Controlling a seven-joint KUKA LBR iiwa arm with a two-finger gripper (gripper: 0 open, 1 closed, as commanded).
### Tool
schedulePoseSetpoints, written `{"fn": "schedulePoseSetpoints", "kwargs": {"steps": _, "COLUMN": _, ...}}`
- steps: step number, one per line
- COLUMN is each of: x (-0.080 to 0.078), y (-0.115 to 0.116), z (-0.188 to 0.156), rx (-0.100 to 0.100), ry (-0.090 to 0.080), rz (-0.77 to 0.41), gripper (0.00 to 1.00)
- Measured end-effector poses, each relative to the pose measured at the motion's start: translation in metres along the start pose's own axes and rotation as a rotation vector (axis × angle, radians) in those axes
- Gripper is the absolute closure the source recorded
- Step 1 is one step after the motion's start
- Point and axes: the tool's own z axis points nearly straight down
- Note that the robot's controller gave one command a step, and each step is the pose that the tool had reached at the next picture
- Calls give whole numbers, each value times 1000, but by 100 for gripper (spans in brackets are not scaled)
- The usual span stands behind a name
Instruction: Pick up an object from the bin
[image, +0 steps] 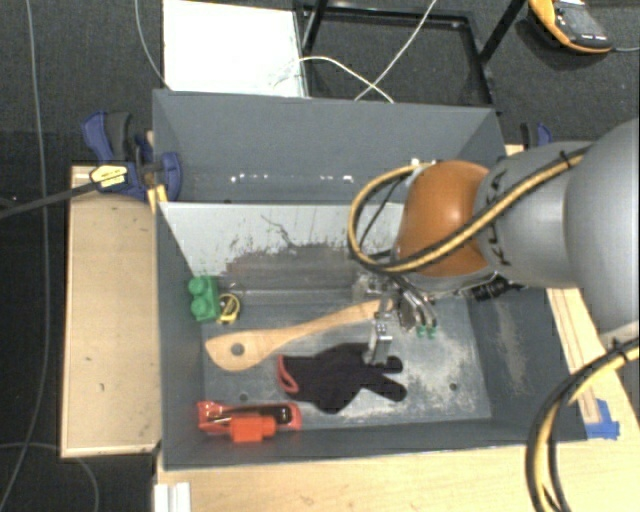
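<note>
Spoon behind glove; hand over both, right side.

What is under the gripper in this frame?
The handle of the light wooden spoon and the black fabric glove lie below the gripper; the handle's end is covered by it.

free: bin floor right | blocked: wooden spoon, black glove mid-bin

A robotics lab. A large grey robot arm reaches from the right into a grey metal bin. Loose cables trail over dark carpet on the left and far sides.
</note>
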Motion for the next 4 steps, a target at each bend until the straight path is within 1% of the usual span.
{"fn": "schedulePoseSetpoints", "kwargs": {"steps": 1, "x": -9, "y": 23, "z": 0, "rx": -2, "ry": -2, "rz": -4, "gripper": 0}}
{"fn": "schedulePoseSetpoints", "kwargs": {"steps": 2, "x": 3, "y": 26, "z": 0, "rx": -1, "ry": -4, "rz": 6, "gripper": 0}}
{"fn": "schedulePoseSetpoints", "kwargs": {"steps": 3, "x": -8, "y": -9, "z": -56, "rx": 1, "ry": -14, "rz": -229, "gripper": 0}}
{"fn": "schedulePoseSetpoints", "kwargs": {"steps": 4, "x": -6, "y": -4, "z": -51, "rx": 0, "ry": -9, "rz": -214, "gripper": 0}}
